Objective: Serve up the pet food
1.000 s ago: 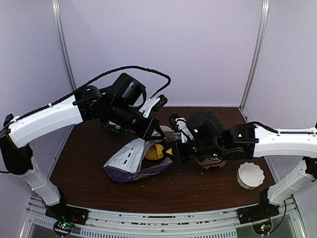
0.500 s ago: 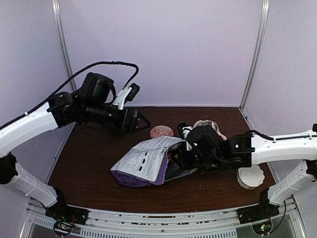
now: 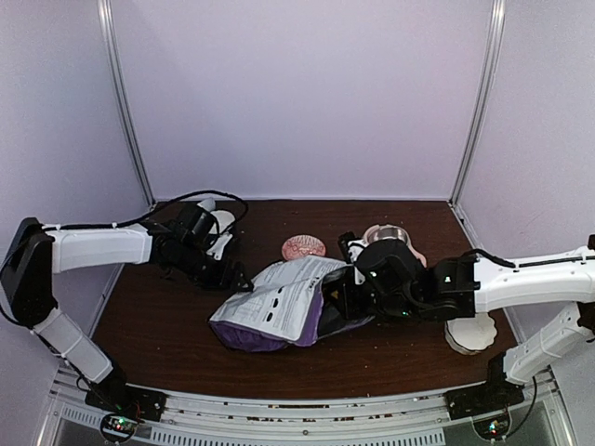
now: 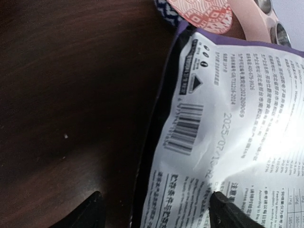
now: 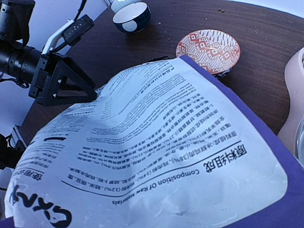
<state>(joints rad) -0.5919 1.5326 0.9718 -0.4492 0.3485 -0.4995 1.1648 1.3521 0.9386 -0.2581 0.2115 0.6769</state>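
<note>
The purple and white pet food bag [image 3: 274, 307] lies mid-table, its right end held up, with its printed back up, and it fills the right wrist view [image 5: 166, 142]. No pet food shows. My right gripper [image 3: 337, 299] is at the bag's right end and shut on it, its fingers hidden under the bag. My left gripper [image 3: 240, 282] sits low at the bag's left edge. In the left wrist view it is open [image 4: 159, 211], one fingertip over the table and the other over the bag [image 4: 228, 133], holding nothing. From the right wrist its black fingers [image 5: 61, 85] show beside the bag.
A red patterned dish [image 3: 303, 246] sits behind the bag. The pink feeder with steel bowls [image 3: 390, 237] stands behind my right arm. A white scalloped bowl [image 3: 469, 332] is at the right front. A small blue-and-white bowl [image 5: 130, 14] is at the far left.
My left gripper opened, let go of the bag and swung down to the table on its left. The bag sank a little, its right end still held up. My right arm sank with it.
</note>
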